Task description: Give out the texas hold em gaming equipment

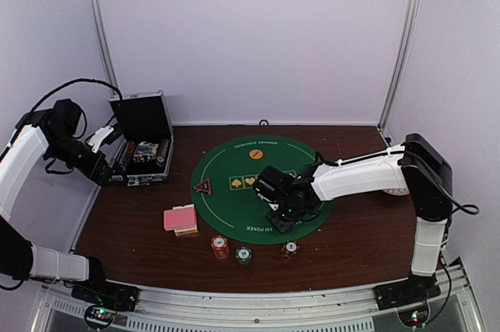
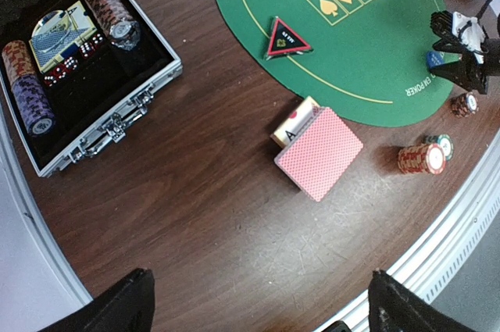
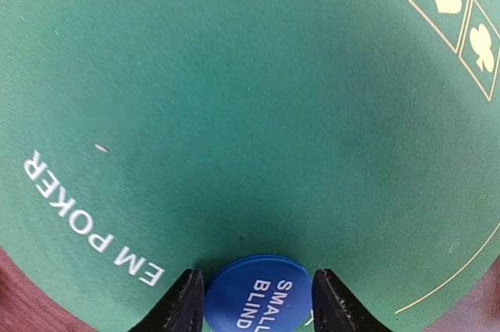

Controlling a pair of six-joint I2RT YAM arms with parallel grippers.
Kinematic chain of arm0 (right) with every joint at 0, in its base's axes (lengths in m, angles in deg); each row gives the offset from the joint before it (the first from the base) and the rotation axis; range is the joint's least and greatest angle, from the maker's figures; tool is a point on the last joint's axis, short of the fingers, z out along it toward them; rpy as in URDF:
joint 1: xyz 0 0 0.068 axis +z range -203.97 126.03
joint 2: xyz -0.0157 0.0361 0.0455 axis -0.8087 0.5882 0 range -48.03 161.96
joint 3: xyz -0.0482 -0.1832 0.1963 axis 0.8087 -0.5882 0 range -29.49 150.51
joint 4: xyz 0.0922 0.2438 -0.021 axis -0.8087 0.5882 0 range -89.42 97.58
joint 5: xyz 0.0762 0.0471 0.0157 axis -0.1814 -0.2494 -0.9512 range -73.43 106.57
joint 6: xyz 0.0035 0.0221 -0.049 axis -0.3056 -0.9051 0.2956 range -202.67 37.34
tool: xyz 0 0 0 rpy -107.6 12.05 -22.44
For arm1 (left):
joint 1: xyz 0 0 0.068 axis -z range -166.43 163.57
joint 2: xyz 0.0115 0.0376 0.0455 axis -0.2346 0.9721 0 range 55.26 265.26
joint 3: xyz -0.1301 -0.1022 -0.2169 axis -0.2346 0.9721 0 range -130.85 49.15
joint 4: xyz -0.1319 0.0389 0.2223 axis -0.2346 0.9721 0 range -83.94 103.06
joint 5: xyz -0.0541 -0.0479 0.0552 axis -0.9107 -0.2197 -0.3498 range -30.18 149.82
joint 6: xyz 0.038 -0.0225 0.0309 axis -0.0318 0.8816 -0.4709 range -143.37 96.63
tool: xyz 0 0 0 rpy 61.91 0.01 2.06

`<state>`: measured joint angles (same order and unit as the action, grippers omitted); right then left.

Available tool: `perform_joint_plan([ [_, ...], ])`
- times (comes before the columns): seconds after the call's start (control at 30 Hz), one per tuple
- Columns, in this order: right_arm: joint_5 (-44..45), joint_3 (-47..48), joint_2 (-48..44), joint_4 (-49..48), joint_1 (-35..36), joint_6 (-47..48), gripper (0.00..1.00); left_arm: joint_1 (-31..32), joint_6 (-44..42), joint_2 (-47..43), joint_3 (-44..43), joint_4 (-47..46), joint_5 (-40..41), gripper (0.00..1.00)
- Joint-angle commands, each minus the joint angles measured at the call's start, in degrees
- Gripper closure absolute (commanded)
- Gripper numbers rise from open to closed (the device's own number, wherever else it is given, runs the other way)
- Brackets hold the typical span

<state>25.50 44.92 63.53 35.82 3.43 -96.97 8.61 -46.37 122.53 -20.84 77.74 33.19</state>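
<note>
Brown worktop [image 1: 367, 230], green mat [image 1: 226, 191] at centre: my right pincer [image 3: 256, 310] grips the blue disc [image 3: 259, 289] low over the mat toward the near edge, a placing step that next, I judge, needs it set flat and released.

**Lettering on the disc, mat and card**

The blue marker disc [image 3: 258, 297] reads "SMALL BLIND" in white. The green felt mat [image 3: 234, 113] carries "EM POKER" in white, plus gold spade, heart, diamond and club signs. A face-up playing card [image 2: 297, 119] shows "A".
</note>
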Motion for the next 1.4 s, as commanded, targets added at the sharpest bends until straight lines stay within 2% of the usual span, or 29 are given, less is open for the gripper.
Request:
perform_joint_plan([
  [0.0, 3.1, -2.9, -1.3, 0.9, 0.2, -0.4, 0.50, -0.3, -0.2, -0.4, -1.6, 0.3, -0.7, 0.02],
  [0.17, 3.4, -5.4, -2.5, 0.6, -0.1, -1.6, 0.54, -0.4, -0.1, -0.5, -1.8, 0.2, -0.7, 0.03],
  [0.3, 3.3, -7.3, -3.5, 0.3, -0.9, -2.5, 0.62, -0.4, -0.1, -0.6, -1.9, 0.3, -0.5, 0.02],
  [0.93, 0.6, -14.9, -10.0, 0.6, -6.1, -4.6, 0.65, -0.3, -0.2, -0.3, -2.8, 0.2, -0.5, 0.02],
  [1.0, -0.2, -13.9, -10.8, 1.3, -6.2, -4.5, 0.65, -0.3, -0.2, -0.3, -2.8, 0.2, -0.5, 0.02],
  [1.23, -2.5, -8.0, -12.5, 2.1, -7.3, -4.0, 0.51, -0.3, -0.2, -0.3, -3.1, 0.3, -0.8, 0.02],
  [1.37, -5.1, -5.4, -9.8, 0.8, -10.5, -4.5, 0.49, -0.3, -0.2, -0.3, -3.1, 0.3, -0.7, 0.03],
])
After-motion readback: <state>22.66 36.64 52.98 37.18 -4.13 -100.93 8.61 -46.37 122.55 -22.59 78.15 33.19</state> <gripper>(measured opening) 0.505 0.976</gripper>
